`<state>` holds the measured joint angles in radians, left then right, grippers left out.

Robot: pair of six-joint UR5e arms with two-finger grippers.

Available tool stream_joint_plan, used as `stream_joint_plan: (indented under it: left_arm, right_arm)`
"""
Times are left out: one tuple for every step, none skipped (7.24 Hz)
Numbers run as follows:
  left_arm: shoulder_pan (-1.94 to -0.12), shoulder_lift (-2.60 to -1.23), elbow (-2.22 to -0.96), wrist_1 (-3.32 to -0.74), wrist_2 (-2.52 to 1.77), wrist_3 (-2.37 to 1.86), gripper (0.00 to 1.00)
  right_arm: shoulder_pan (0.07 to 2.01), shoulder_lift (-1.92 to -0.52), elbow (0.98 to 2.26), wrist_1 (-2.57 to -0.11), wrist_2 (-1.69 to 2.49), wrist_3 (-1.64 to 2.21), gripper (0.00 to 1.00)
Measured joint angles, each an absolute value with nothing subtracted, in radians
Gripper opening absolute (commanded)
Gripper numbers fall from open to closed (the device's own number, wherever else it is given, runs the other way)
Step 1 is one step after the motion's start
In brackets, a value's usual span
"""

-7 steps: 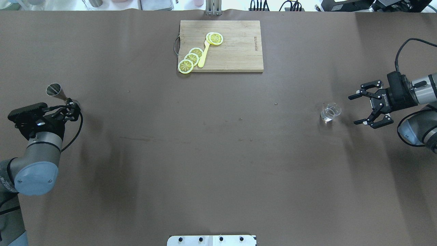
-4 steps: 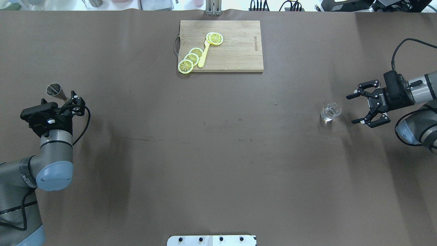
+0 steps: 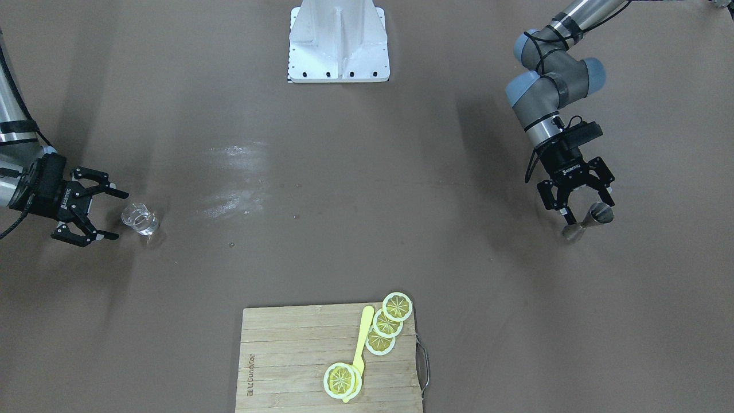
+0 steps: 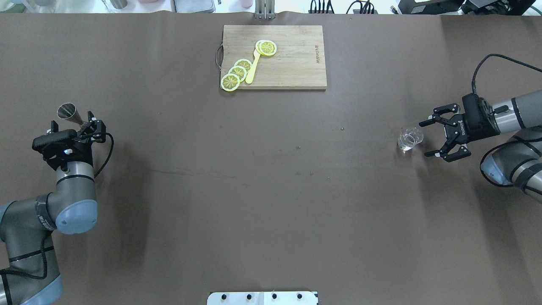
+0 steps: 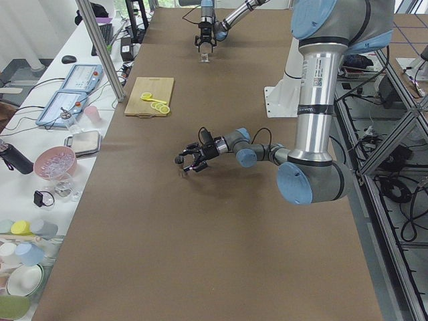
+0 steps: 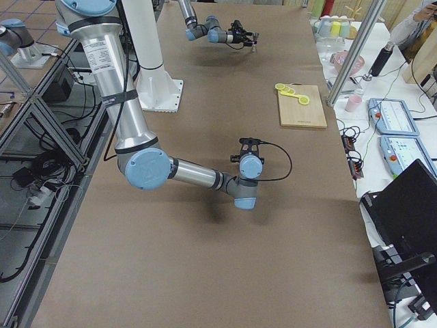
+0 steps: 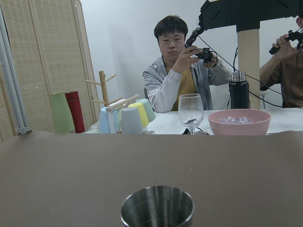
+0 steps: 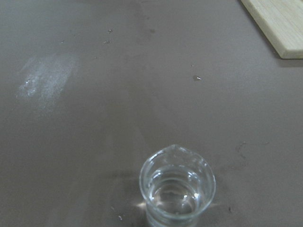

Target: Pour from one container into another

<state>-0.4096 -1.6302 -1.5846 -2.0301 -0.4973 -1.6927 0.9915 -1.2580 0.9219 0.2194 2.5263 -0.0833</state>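
Note:
A steel jigger (image 4: pixel 70 113) stands at the table's left side. My left gripper (image 4: pixel 76 125) is open, with its fingers on either side of the jigger's upper part; I cannot tell whether they touch it. The left wrist view shows the jigger's rim (image 7: pixel 157 208) close at the bottom centre. At the right side stands a small clear glass (image 4: pixel 410 139) holding clear liquid. My right gripper (image 4: pixel 425 139) is open just to the right of the glass, with its fingertips level with it and apart from it. The right wrist view shows the glass (image 8: pixel 177 187) straight ahead.
A wooden cutting board (image 4: pixel 296 63) with lemon slices (image 4: pixel 237 72) and a yellow utensil lies at the far middle of the table. The white robot base (image 3: pixel 338 40) sits at the near edge. Operators and cups are behind the far edge.
My left arm has swung in and turned, so the open left gripper now straddles the jigger. My right gripper has moved left, closer to the glass, still open.

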Motion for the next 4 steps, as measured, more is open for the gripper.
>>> stream_joint_plan:
  left_arm:
    - [-0.41, -1.631, -1.57, -2.026, -0.496, -1.721, 0.97]
    - [-0.41, -1.632, -1.555, -2.024, -0.494, -1.734, 0.97]
    - [-0.411, -1.633, -1.544, -2.024, -0.49, -1.739, 0.97]
    - [-0.413, -1.634, -1.536, -2.023, -0.489, -1.74, 0.97]
  right_arm:
    - [0.982, -1.256, 0.922, 0.219, 2.511, -0.082, 0.97]
    - [0.971, -1.254, 0.921, 0.219, 2.498, -0.082, 0.97]
    - [0.962, -1.25, 0.92, 0.218, 2.486, -0.081, 0.97]
    - [0.955, -1.244, 0.918, 0.216, 2.477, -0.081, 0.97]
